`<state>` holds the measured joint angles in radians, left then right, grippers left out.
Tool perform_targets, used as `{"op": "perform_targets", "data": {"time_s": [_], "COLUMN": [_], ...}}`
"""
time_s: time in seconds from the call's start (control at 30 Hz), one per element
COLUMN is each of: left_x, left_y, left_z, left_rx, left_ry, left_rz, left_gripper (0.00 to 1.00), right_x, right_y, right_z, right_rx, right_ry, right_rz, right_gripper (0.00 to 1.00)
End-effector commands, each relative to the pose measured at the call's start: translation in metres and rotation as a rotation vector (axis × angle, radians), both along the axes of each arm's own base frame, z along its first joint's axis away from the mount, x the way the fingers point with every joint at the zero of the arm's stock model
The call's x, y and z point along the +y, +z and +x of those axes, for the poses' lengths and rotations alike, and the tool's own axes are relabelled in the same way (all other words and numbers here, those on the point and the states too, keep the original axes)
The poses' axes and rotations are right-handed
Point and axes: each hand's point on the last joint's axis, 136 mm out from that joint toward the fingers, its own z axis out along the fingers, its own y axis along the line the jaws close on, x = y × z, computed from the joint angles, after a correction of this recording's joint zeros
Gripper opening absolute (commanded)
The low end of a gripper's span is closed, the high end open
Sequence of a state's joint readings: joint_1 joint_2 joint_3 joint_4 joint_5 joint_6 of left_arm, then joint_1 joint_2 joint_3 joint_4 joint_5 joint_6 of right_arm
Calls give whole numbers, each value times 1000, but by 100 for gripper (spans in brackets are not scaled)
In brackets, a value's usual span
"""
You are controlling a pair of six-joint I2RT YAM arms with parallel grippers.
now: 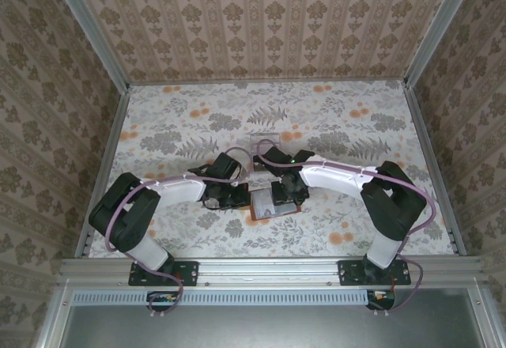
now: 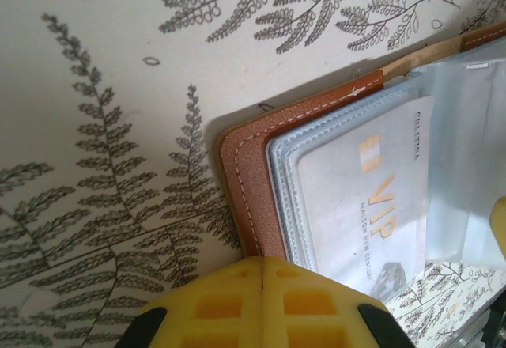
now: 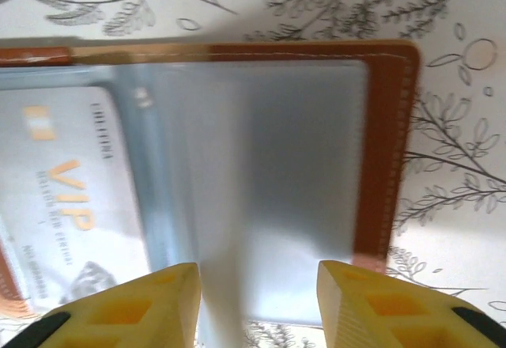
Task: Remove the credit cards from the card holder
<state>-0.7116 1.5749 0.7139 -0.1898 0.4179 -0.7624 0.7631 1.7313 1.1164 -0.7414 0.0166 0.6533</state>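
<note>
- Well, over on the left, the left claw (image 2: 262,270) is sitting fully closed, its two yellow ribbed fingers (image 2: 213,307) pressing flat against each other with no gap showing. Its tip is resting at the edge of the card holder (image 2: 241,166), a small flat reddish-brown leather wallet with pale stitching, and I cannot tell whether it is pinching anything there.
- Moving along, the card holder is lying open and flat on the fern-and-flower printed tabletop (image 1: 190,119), towards the near side, between the two claws.
- Inside it, clear plastic sleeves (image 3: 300,166) are spreading across the leather. A pale grey plastic credit card (image 2: 364,198) with orange "VIP" lettering is sitting tucked in a sleeve on the side nearer the left claw.
- Further right, another clear sleeve is lying over the right-hand leaf, with the brown stitched border showing round its outer edge and corner.
- On the right, the right claw (image 3: 257,270) is hanging partly open over that leaf. Its two yellow fingers (image 3: 118,312) are standing well apart and the clear sleeve is showing in the gap between them. It is gripping nothing that I can see.
</note>
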Motion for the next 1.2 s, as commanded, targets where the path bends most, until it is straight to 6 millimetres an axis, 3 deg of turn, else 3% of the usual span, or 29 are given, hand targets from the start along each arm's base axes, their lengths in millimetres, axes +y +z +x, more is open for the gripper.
{"op": "perform_targets", "data": {"time_s": [0.0, 0.3, 0.67, 0.93, 1.17], "left_x": [19, 10, -12, -17, -7], "left_y": [-4, 15, 35, 22, 4], "left_z": [-8, -1, 5, -1, -6], "left_rx": [24, -10, -43, -12, 17], "left_ry": [1, -4, -30, -59, -67], "left_rz": [83, 69, 48, 86, 151], "left_gripper": [4, 4, 10, 12, 9], "right_x": [-19, -15, 2, -15, 1], "right_y": [0, -16, -11, 2, 29], "right_z": [-4, -8, -23, -19, -4], "right_rx": [3, 46, 92, 42, -14], "right_ry": [-10, -13, -35, -40, -26], "right_rz": [-35, 52, 200, 133, 206], "right_gripper": [49, 51, 39, 39, 38]}}
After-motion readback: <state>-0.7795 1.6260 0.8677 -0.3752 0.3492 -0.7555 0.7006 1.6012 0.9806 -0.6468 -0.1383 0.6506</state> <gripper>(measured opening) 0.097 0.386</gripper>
